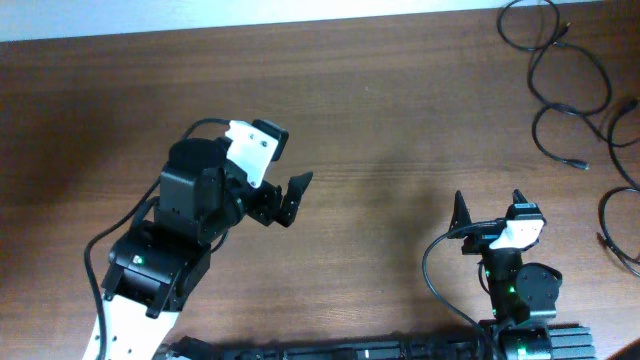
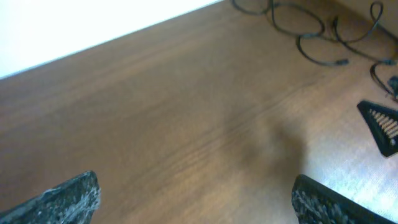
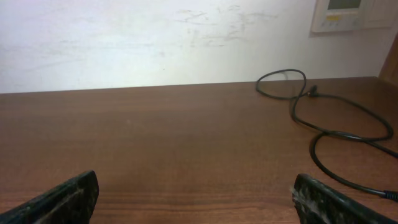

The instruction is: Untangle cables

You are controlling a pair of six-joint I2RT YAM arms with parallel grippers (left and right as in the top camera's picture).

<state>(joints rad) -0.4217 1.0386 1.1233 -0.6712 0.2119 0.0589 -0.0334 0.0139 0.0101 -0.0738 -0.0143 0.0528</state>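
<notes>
The cables (image 1: pixel 566 62) are thin black cords lying in loose loops at the table's far right corner, and one more loop (image 1: pixel 612 226) lies at the right edge. In the left wrist view the cables (image 2: pixel 306 26) lie far off at the top right. In the right wrist view one cable (image 3: pixel 323 118) curves along the right side. My left gripper (image 1: pixel 284 200) hovers left of centre, open and holding nothing (image 2: pixel 196 199). My right gripper (image 1: pixel 488 200) stands open near the front right, well short of the cables, with bare wood between its fingers (image 3: pixel 196 193).
The wooden table (image 1: pixel 400 110) ends at a white wall along its far edge (image 3: pixel 155 87). A white wall panel (image 3: pixel 343 14) hangs above the far right corner. A finger of my right gripper (image 2: pixel 380 124) shows at the right of the left wrist view.
</notes>
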